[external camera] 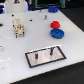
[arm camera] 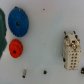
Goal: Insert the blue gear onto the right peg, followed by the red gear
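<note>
The blue gear (external camera: 57,33) lies flat on the white table, toward the exterior view's right. The smaller red gear (external camera: 55,24) lies just behind it. Both also show in the wrist view, the blue gear (arm camera: 19,20) beside the red gear (arm camera: 16,47), seen from well above. The grey black-framed plate (external camera: 45,61) sits nearer the front. Its right peg (external camera: 51,50) stands upright and bare, as does the left pin (external camera: 37,55). The plate is out of the wrist view. A gripper finger shows at the wrist view's left edge.
A beige block with prongs (external camera: 19,27) stands at the exterior view's left and shows in the wrist view (arm camera: 71,50). A darker blue flat piece (external camera: 52,8) lies at the back. Small dark bits (arm camera: 25,75) dot the table. A dark shape (arm camera: 2,22) borders the blue gear.
</note>
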Available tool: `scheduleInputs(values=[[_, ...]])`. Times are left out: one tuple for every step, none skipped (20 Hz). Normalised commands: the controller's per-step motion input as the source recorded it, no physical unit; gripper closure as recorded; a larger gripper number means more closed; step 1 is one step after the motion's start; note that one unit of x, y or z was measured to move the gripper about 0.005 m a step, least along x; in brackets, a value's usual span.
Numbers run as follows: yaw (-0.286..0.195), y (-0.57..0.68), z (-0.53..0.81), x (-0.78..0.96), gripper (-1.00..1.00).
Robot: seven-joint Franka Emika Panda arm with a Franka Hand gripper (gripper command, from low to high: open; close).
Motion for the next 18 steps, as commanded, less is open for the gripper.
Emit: scheduleInputs(values=[[0.000, 0.68, -0.07, -0.42, -1.00], [0.000, 0.68, -0.07, -0.43, -1.00], [0.000, 0.69, -0.05, -0.46, -1.00], [0.000, 0.69, -0.06, -0.42, -1.00], [0.000, 0.70, -0.06, -0.43, -1.00], [0.000, 0.70, -0.08, -0.39, -1.00], [0.000, 0.67, -0.13, -0.37, -1.00], [0.000, 0.68, -0.20, -0.30, -1.00], [0.000, 0.68, -0.23, -0.24, -1.00], [0.000, 0.67, -0.25, -0.21, -1.00], [0.000, 0.65, -0.29, -0.20, -1.00], [0.000, 0.59, -0.34, -0.14, -1.00], [0.000, 0.50, -0.40, -0.18, -1.00], [0.000, 0.48, -0.44, -0.19, -1.00], [0.000, 0.42, -0.49, -0.11, -1.00], [0.000, 0.39, -0.49, -0.14, -1.00], [0.000, 0.39, -0.50, -0.13, -1.00], [0.000, 0.38, -0.50, -0.16, -1.00]])
